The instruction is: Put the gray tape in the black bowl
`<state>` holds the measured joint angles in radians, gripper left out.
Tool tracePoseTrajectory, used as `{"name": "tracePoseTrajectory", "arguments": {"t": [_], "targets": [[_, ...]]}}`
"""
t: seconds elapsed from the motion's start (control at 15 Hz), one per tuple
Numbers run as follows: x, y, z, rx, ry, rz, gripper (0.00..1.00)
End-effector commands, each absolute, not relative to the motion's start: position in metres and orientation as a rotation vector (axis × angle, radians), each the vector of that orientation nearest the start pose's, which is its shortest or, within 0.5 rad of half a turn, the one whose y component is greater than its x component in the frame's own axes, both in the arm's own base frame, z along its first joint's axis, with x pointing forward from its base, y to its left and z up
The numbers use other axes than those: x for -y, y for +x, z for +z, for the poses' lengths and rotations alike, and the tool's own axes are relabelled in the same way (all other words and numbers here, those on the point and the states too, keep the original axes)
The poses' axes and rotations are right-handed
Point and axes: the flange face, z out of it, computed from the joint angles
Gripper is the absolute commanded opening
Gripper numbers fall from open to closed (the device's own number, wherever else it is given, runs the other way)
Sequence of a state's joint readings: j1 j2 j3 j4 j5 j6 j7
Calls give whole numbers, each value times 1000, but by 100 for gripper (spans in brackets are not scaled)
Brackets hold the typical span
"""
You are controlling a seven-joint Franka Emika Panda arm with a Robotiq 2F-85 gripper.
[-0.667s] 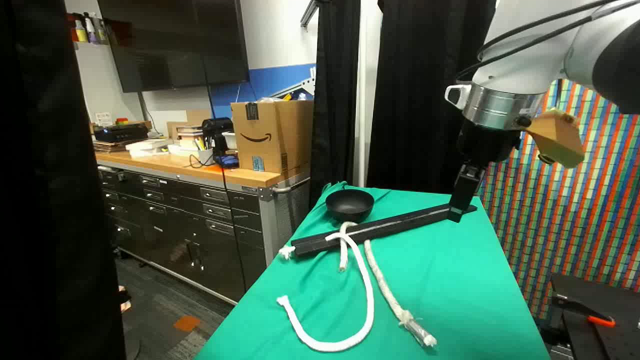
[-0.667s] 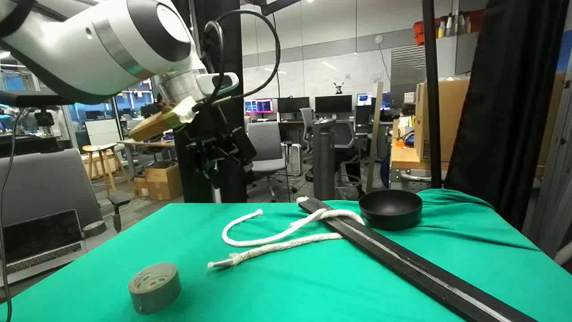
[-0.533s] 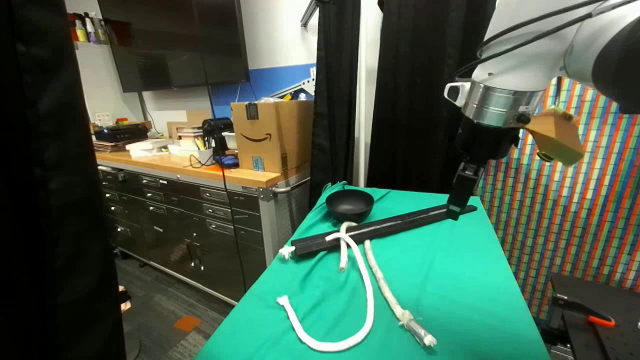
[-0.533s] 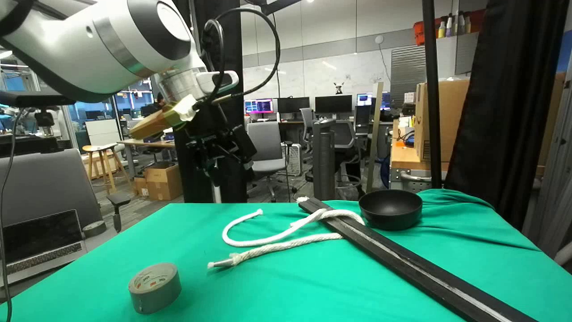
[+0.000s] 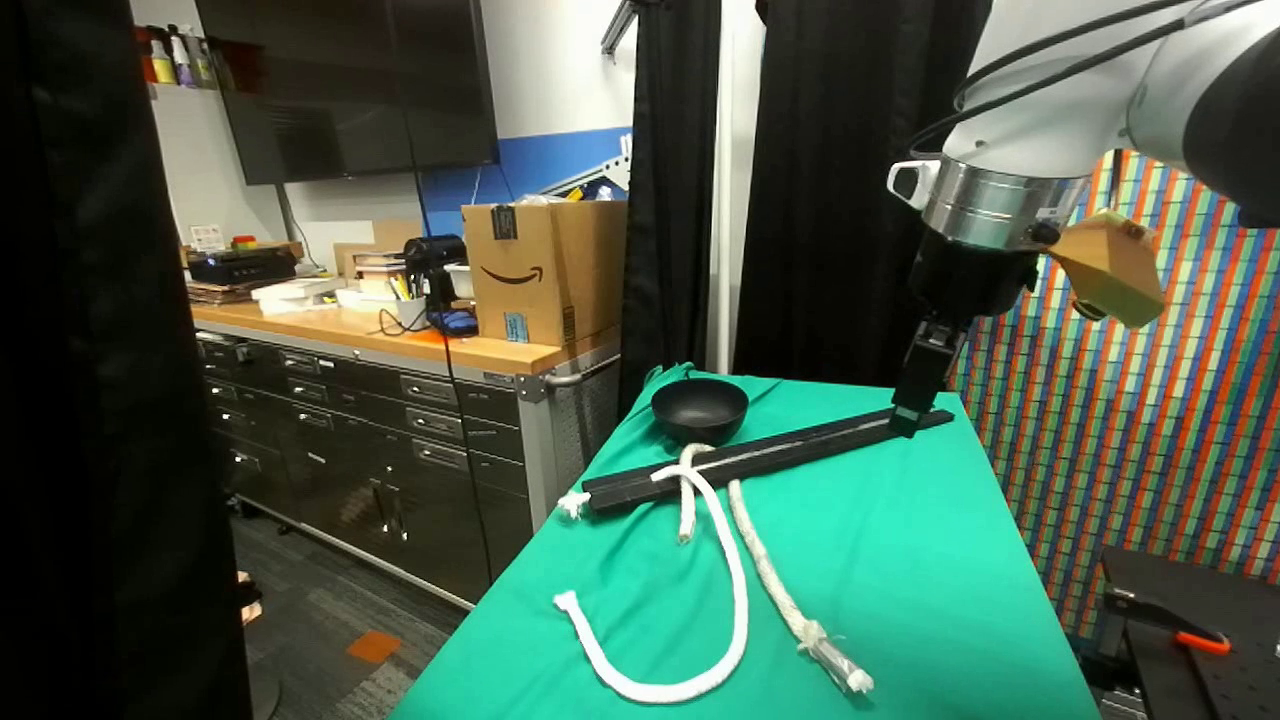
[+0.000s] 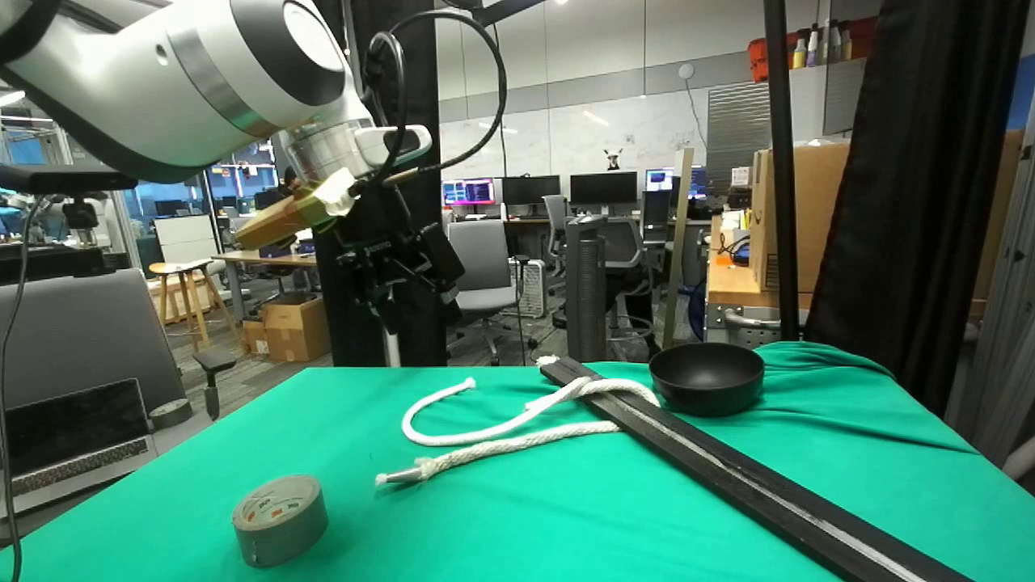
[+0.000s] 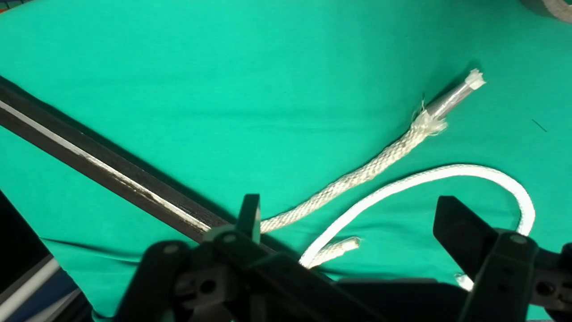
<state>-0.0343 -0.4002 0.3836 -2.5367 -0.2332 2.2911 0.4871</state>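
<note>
The gray tape (image 6: 280,533) is a thick ring lying flat on the green cloth at the near left in an exterior view. Only a bit of the gray tape (image 7: 543,6) shows at the top right corner of the wrist view. The black bowl stands upright at the far part of the table in both exterior views (image 5: 700,410) (image 6: 707,386); it is out of the wrist view. My gripper (image 7: 348,199) is open with nothing between its fingers. It hangs above the cloth, away from tape and bowl; it also shows in both exterior views (image 5: 908,420) (image 6: 418,311).
A long black rod (image 5: 800,447) lies across the cloth, near the bowl at one part. A white rope (image 5: 740,600) and a beige rope (image 5: 770,575) lie beside and across it. Another gray roll (image 6: 171,414) sits off the table by a laptop (image 6: 77,436).
My gripper has shifted very slightly left and up in an exterior view. The tape, bowl, rod and ropes have not moved.
</note>
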Motion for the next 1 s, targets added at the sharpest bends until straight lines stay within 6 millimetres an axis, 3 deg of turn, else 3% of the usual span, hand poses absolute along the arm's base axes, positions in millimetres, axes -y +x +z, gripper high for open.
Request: {"name": "tracePoseTrajectory", "arguments": {"t": [0.0,0.4,0.93], "targets": [[-142,403,417,-23,-3377,-402,100],[-156,396,405,25,-3378,-319,100],[-207,376,367,85,-3210,-69,100]]}}
